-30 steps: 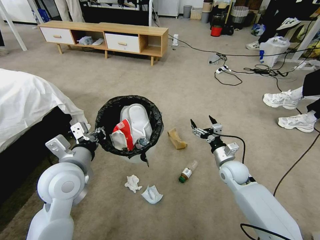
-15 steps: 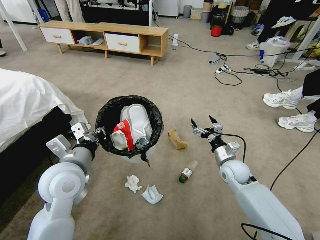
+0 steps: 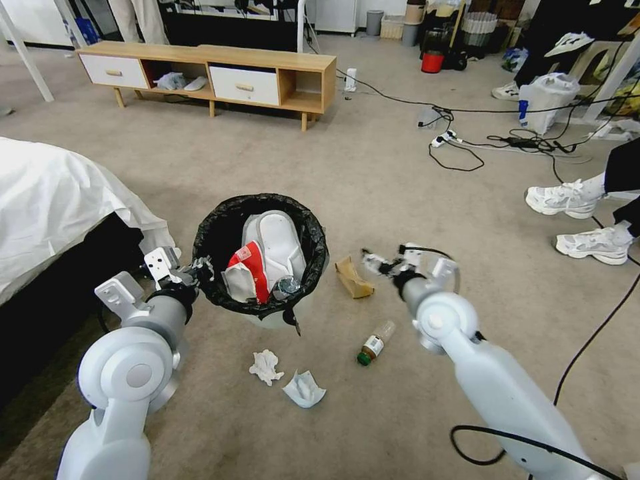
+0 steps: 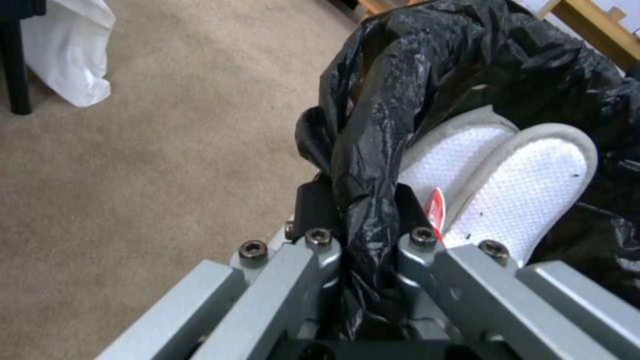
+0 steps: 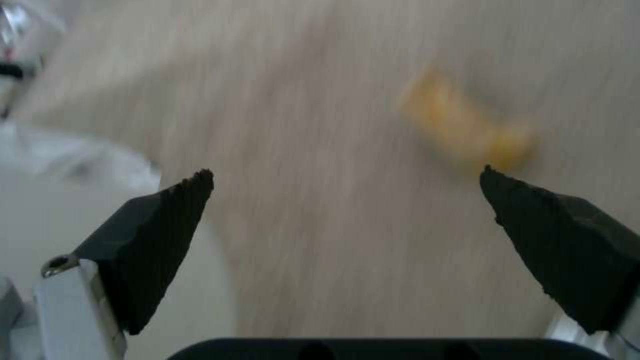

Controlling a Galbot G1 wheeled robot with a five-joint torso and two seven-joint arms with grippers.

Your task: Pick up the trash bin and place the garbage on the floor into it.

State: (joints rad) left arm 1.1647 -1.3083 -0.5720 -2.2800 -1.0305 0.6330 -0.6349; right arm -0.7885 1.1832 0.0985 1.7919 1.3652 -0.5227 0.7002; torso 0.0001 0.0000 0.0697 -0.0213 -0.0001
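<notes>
Gripping the bin rim, left gripper holds it upright; right gripper gapes wide beside cardboard, running near-far.

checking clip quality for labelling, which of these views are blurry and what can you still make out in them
Right wrist view: motion-smeared, the torn brown cardboard piece is only an orange streak on the beige carpet floor; the right gripper, jaws wide apart, stays crisp. Head view: sharp apart from the right gripper. Left wrist view: sharp, left gripper clamping the black-lined white plastic trash bin.
</notes>
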